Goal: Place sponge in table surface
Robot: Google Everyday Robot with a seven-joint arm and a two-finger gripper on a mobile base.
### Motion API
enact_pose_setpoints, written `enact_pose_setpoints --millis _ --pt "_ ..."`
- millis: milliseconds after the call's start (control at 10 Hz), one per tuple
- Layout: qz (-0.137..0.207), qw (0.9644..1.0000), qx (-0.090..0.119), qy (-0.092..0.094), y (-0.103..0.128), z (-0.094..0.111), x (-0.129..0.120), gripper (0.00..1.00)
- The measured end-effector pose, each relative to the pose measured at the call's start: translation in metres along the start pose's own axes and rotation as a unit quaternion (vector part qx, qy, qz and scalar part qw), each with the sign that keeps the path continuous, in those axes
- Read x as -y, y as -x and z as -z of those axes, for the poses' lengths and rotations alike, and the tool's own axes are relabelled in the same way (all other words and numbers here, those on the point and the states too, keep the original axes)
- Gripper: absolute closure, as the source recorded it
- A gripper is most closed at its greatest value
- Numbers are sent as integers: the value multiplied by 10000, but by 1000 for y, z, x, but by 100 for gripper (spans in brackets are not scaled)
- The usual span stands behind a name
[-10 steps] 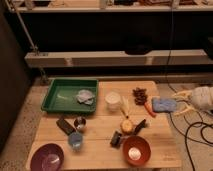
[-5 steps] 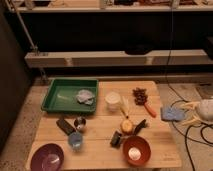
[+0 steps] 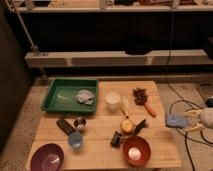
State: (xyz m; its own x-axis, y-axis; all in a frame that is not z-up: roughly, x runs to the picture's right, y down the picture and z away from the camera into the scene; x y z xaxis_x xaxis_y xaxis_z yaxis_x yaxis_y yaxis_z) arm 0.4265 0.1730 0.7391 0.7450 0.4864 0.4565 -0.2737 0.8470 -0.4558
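Note:
The blue sponge [image 3: 175, 120] hangs in the air just past the right edge of the wooden table [image 3: 100, 150], well above the level of the table top. My gripper [image 3: 186, 120] reaches in from the right edge of the camera view, its white body behind it. Its two pale fingers [image 3: 192, 113] close on the sponge's right side. The sponge is not resting on the table.
On the table are a green tray [image 3: 56, 100] holding a crumpled wrapper [image 3: 85, 96], a white cup [image 3: 113, 100], a dark cluster [image 3: 140, 94], an orange carrot [image 3: 150, 109], a red bowl [image 3: 136, 150], a purple bowl [image 3: 47, 158] and a blue cup [image 3: 75, 140]. Cables [image 3: 180, 105] lie on the floor at right.
My gripper has moved down and to the right with the sponge, from over the table's right rim to just beyond its edge. Nothing on the table has moved.

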Motion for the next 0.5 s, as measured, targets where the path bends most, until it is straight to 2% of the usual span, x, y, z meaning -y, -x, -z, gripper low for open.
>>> enact_pose_setpoints --millis 200,500 --pt "-113 9996 -101 230 -14 -15 -15 100" --pt "-180 9987 -104 459 -29 -32 -26 100"
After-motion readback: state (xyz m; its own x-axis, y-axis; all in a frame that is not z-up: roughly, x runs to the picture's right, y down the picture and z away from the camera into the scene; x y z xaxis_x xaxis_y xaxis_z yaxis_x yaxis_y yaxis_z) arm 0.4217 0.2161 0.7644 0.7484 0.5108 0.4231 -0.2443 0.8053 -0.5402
